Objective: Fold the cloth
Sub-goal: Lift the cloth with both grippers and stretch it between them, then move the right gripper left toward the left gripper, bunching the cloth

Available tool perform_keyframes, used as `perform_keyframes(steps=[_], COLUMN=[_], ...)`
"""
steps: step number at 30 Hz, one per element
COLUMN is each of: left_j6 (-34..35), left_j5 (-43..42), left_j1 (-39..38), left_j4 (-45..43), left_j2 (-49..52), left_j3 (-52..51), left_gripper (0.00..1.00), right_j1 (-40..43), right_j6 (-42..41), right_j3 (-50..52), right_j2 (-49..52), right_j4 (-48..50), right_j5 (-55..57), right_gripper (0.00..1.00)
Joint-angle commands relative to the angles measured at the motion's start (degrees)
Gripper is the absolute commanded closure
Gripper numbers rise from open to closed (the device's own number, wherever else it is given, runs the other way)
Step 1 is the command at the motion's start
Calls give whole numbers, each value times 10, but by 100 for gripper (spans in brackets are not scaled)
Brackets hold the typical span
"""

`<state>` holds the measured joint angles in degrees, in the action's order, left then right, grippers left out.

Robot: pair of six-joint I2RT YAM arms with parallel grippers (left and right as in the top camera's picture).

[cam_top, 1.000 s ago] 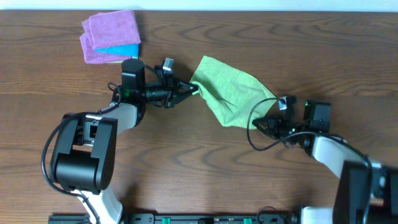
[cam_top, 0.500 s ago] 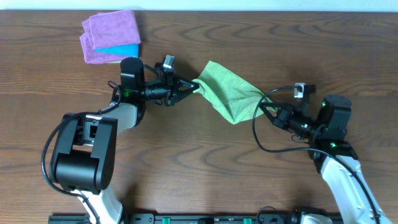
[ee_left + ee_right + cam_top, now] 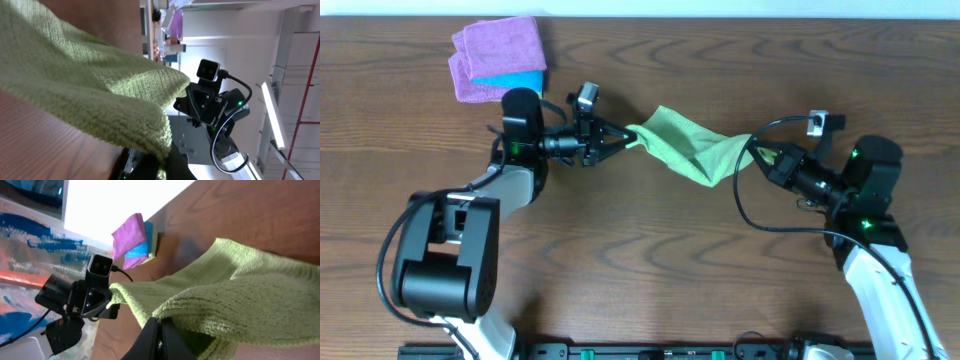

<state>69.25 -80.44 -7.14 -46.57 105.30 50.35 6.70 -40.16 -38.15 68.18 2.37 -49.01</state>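
The lime-green cloth (image 3: 692,148) hangs stretched between both grippers, lifted off the wooden table. My left gripper (image 3: 626,136) is shut on the cloth's left corner, and my right gripper (image 3: 757,154) is shut on its right corner. Between them the cloth sags in a crumpled band. In the left wrist view the cloth (image 3: 95,85) runs away from my left gripper (image 3: 162,157) toward the other arm. In the right wrist view the cloth (image 3: 250,295) spreads from my right gripper (image 3: 161,325) toward the left arm.
A folded purple cloth (image 3: 500,48) lies over a bright blue cloth (image 3: 515,80) at the table's back left, behind the left arm. The same stack (image 3: 134,240) shows in the right wrist view. Bare wooden table (image 3: 650,260) lies in front.
Both grippers have moved apart and up. The right gripper swung right and back, pulling the cloth from a loose spread shape into a sagging narrow band off the table.
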Motion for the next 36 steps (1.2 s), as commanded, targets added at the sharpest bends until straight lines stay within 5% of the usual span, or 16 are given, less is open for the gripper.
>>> perform_keyframes(steps=[1, 16, 25, 27, 30, 36], left_j6=[2, 0, -138, -140, -141, -162], left_j5=[-12, 45, 138, 138, 146, 179], left_j1=[7, 19, 14, 14, 15, 15], left_j4=[-4, 7, 181, 184, 184, 192], left_j2=[-33, -101, -101, -101, -101, -101], left_j3=[13, 13, 13, 13, 13, 13], left_gripper=[94, 94, 94, 94, 94, 94], right_j1=[2, 0, -17, -19, -19, -37], right_j6=[-5, 3, -14, -14, -18, 30], right_j3=[-33, -66, -100, -100, -100, -100], right_j2=[-8, 45, 164, 166, 166, 166], right_j4=[0, 33, 104, 93, 70, -81], right_j5=[3, 98, 110, 97, 32, -23], right_gripper=[97, 89, 88, 82, 52, 46])
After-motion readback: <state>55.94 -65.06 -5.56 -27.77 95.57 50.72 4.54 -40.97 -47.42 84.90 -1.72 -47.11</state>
